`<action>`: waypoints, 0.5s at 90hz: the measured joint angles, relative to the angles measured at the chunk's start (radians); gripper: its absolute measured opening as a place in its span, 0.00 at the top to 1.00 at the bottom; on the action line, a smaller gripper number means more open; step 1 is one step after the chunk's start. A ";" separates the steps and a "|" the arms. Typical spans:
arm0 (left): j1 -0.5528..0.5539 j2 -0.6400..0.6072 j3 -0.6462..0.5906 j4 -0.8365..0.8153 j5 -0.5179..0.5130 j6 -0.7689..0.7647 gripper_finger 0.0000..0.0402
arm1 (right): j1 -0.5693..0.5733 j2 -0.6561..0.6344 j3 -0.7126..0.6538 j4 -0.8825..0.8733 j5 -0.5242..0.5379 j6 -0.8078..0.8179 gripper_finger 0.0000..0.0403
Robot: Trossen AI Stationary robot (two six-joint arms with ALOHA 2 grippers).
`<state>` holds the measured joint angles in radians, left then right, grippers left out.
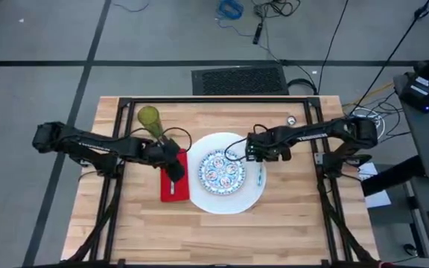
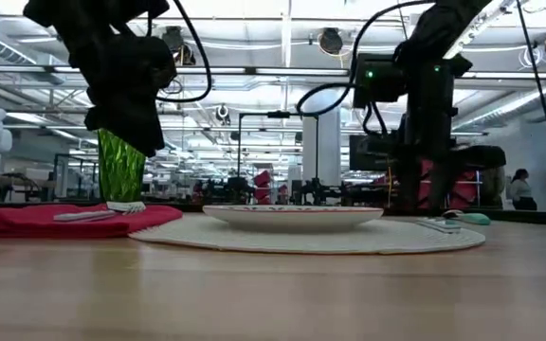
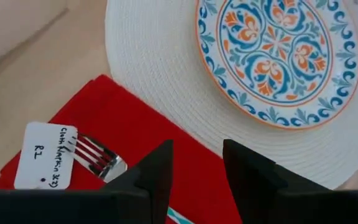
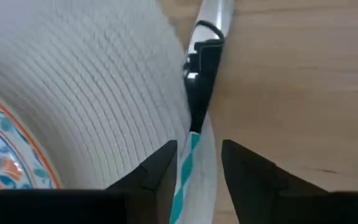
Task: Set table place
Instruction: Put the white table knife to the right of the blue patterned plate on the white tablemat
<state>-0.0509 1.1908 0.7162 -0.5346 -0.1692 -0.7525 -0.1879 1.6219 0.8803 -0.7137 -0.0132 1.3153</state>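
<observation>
Teal-striped silver knife (image 4: pixel 191 155) lies at the right rim of the white woven round mat (image 1: pixel 253 195), right gripper (image 4: pixel 196 163) above it, fingers apart, holding nothing. Placement step; next: retract straight up. Left gripper (image 3: pixel 196 163) open over red cloth napkin (image 3: pixel 135 134).

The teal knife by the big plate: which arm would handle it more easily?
The right. Its right gripper hovers open directly over the knife at the white plate's edge; the left gripper is over the red napkin.
</observation>
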 joint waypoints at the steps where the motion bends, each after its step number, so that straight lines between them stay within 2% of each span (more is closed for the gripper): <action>1: 0.000 0.000 0.000 0.001 0.000 0.000 0.69 | 0.001 0.004 0.000 0.000 0.000 0.000 0.71; 22: 0.000 0.000 0.000 0.006 0.000 -0.001 0.69 | 0.013 0.045 0.005 0.011 0.011 -0.014 0.73; 45: 0.000 0.000 0.000 0.005 0.000 -0.001 0.69 | 0.013 0.050 0.079 -0.039 0.069 -0.029 0.90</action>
<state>-0.0509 1.1908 0.7162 -0.5301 -0.1696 -0.7531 -0.1749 1.6720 0.9596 -0.7528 0.0556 1.2865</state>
